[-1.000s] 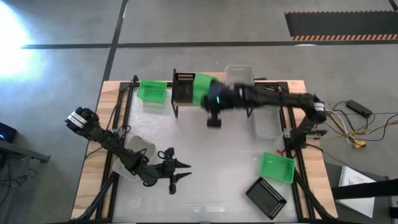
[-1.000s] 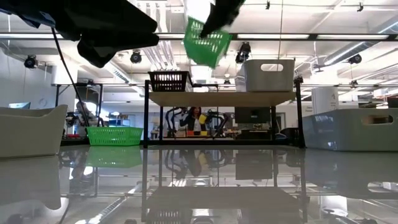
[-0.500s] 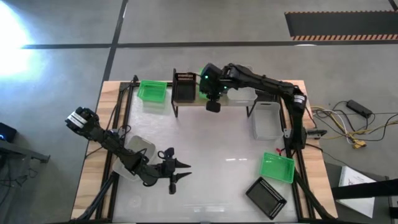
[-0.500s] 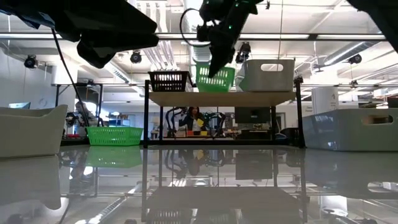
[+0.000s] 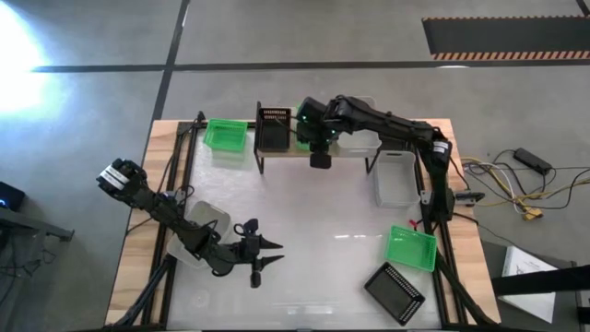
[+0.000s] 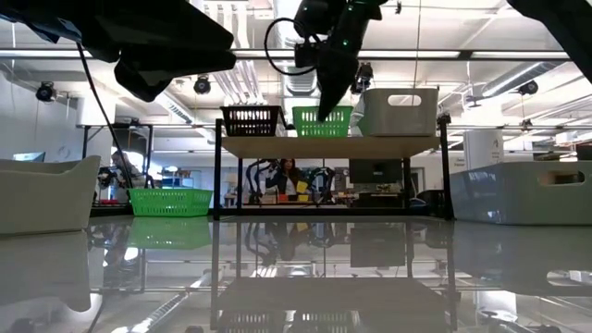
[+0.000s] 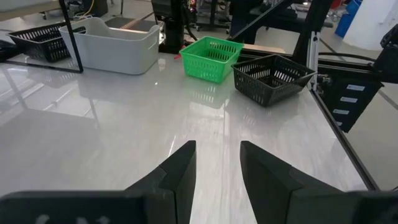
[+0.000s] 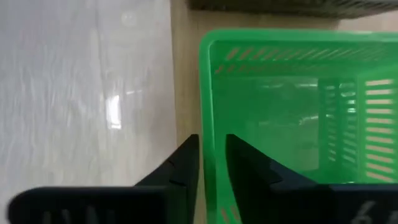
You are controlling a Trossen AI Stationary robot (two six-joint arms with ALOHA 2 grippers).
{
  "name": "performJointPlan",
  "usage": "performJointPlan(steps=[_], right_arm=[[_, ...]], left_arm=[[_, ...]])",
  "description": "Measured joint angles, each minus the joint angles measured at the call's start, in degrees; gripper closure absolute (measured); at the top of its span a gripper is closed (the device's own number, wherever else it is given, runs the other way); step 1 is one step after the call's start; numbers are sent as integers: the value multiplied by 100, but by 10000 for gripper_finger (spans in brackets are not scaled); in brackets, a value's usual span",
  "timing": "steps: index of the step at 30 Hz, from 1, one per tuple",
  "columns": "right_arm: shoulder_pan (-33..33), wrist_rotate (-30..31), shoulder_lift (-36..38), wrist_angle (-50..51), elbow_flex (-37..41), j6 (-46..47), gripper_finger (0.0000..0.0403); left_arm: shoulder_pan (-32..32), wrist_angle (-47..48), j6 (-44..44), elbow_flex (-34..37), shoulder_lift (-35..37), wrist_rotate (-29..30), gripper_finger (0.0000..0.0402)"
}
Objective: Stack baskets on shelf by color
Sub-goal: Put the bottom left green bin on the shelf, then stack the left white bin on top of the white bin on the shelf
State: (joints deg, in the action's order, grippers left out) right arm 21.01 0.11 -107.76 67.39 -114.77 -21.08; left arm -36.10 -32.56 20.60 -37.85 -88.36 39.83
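The right gripper (image 5: 313,140) was over the middle of the shelf (image 6: 328,146), its fingers (image 8: 185,163) straddling the near wall of a green basket (image 6: 322,121), one inside, one outside. Fingers were slightly parted around the rim; whether they actually pinched it, cannot tell. That green basket sat upright on the shelf top, between a black basket (image 6: 252,120) at one end and a white basket (image 6: 398,112) at the other.

The left gripper (image 5: 261,257) waited near the counter's front edge, well apart from the shelf, fingers (image 7: 179,174) spread a little, holding nothing.

On the counter (image 5: 304,231), loose:
- second green basket (image 5: 226,136) beside the shelf, on the left arm's side
- third green basket (image 5: 410,247) near the front corner on the right arm's side
- another black basket (image 5: 395,290) just in front of it, turned at an angle
- white bin (image 5: 395,178) along the right arm's side
- another white bin (image 5: 201,231) under the left arm, partly hidden

In the low view a person (image 6: 289,178) showed in the room behind, seen below the shelf top.
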Motion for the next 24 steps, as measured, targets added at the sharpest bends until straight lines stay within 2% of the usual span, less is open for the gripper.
performJointPlan(steps=[6, 13, 18, 24], right_arm=[[-76, -13, 136, 5, -298, 199, 275], [-539, -56, 681, -1, -145, 655, 269], [-1492, -54, 1146, -290, 636, 870, 285], [-3024, -7, 1725, -1307, 2342, 1434, 304]], left_arm=[[1, 1, 3, 0, 0, -1, 292], [-2, 0, 9, 0, 0, -2, 292], [-2, 0, 9, 0, 0, -4, 292], [-27, 2, 7, 0, 0, -4, 292]])
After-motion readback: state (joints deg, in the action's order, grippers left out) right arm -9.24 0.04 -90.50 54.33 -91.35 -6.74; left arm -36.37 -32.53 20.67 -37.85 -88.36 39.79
